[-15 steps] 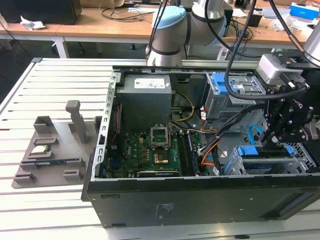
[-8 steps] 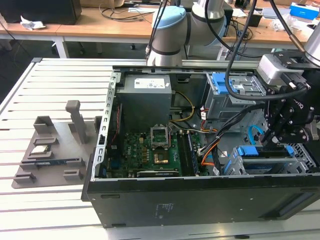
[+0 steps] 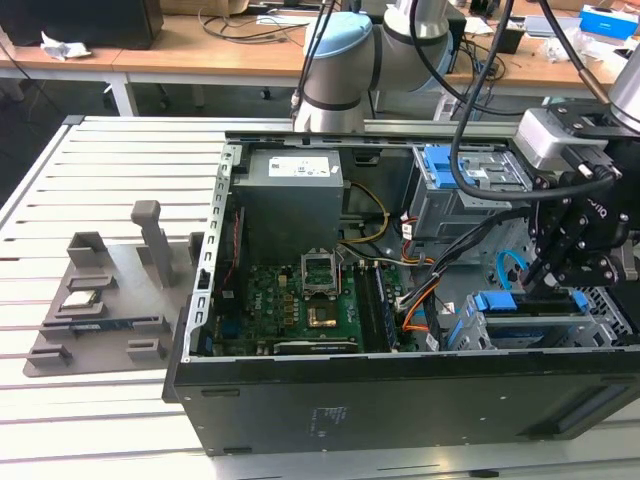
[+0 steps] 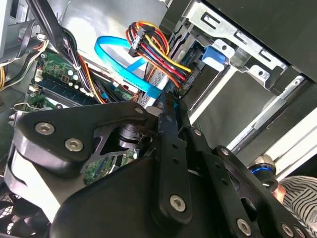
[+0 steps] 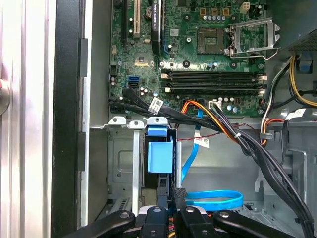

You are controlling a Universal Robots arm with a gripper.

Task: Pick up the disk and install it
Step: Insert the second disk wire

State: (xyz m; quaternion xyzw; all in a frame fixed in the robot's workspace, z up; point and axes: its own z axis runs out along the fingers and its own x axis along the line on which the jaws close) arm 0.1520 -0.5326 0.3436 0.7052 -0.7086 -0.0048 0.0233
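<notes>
The disk (image 5: 159, 151) stands edge-on in the metal drive cage (image 5: 121, 168) at the case's front corner, and its bright blue carrier frame faces the camera. In the exterior view the disk (image 3: 497, 301) shows as a blue piece at the lower right of the open case. My gripper (image 5: 171, 192) is shut, fingertips pressed together right at the carrier's outer end; whether they touch it I cannot tell. In the exterior view the gripper (image 3: 545, 282) hangs over that cage. The second wrist view has the gripper (image 4: 167, 99) pointing into the cage.
A blue data cable (image 5: 215, 198) and a bundle of coloured power wires (image 4: 153, 49) lie close to the fingers. The motherboard (image 3: 300, 300) and grey power-supply box (image 3: 290, 195) fill the case's other side. Another blue-framed bay (image 3: 455, 165) sits at the back. A grey parts fixture (image 3: 100, 290) lies outside.
</notes>
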